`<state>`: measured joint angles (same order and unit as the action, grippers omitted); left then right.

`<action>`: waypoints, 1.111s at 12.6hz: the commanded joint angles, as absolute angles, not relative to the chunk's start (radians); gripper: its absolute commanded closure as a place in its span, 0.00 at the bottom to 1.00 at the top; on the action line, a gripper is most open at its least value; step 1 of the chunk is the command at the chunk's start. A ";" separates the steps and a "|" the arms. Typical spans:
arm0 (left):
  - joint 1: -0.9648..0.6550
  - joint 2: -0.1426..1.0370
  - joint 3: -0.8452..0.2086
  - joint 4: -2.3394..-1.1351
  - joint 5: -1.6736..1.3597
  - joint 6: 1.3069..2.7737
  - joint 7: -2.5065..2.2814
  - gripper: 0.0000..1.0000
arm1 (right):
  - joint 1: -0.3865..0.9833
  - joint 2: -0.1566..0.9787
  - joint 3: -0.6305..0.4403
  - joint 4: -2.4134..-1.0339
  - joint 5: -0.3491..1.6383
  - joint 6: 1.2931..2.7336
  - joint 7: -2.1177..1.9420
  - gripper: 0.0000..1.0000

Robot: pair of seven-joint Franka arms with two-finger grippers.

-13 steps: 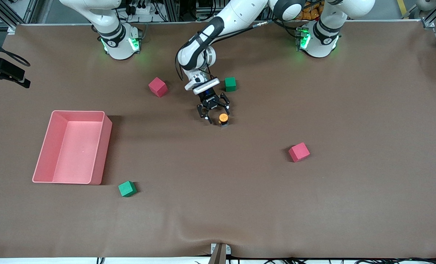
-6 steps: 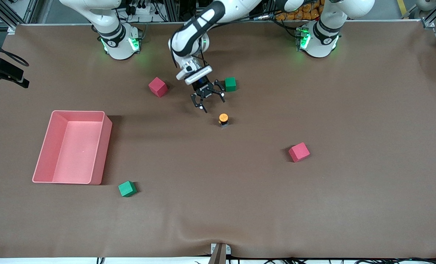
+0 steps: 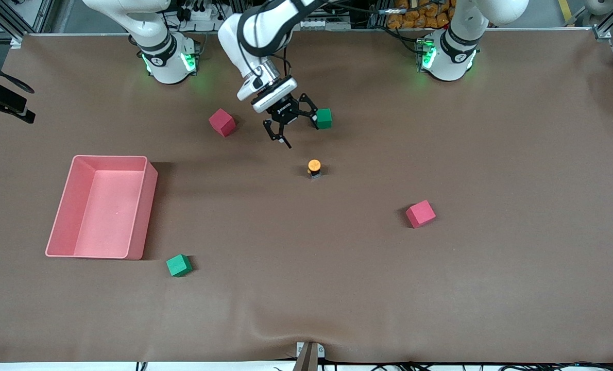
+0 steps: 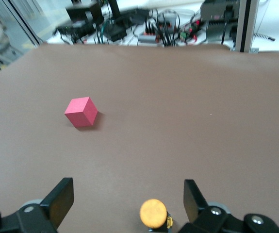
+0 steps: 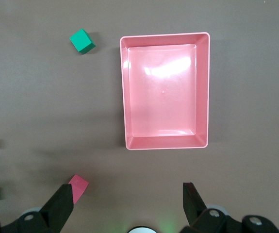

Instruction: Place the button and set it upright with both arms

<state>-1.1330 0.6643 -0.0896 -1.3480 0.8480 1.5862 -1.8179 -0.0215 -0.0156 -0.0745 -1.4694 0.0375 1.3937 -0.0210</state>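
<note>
Lifting away, left hand [image 3: 291, 128] open, button [image 3: 314, 168] upright

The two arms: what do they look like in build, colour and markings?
Both arms are glossy white jointed shells with black bands and green-lit bases. The left arm carries black cables and ends in a white wrist block and a black two-finger left hand. Of the right arm, only the base end and the right hand's black fingers show.
</note>
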 commanded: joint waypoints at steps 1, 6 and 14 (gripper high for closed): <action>-1.030 0.514 -0.100 -1.381 0.718 1.615 -1.624 0.00 | -0.006 -0.018 -0.083 -1.456 0.035 1.365 0.061 0.00; -0.809 0.315 -0.100 -1.381 0.493 1.615 -1.272 0.00 | -0.008 -0.017 -0.078 -1.447 0.038 1.370 0.037 0.00; -0.350 0.137 -0.095 -1.379 0.152 1.620 -0.581 0.00 | -0.012 -0.015 -0.072 -1.434 0.018 1.370 -0.044 0.00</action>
<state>-0.4475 0.1777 -0.0832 -1.3462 0.2219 1.5991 -0.7152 -0.0139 -0.0172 -0.0757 -1.4495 0.0337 1.3820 -0.0292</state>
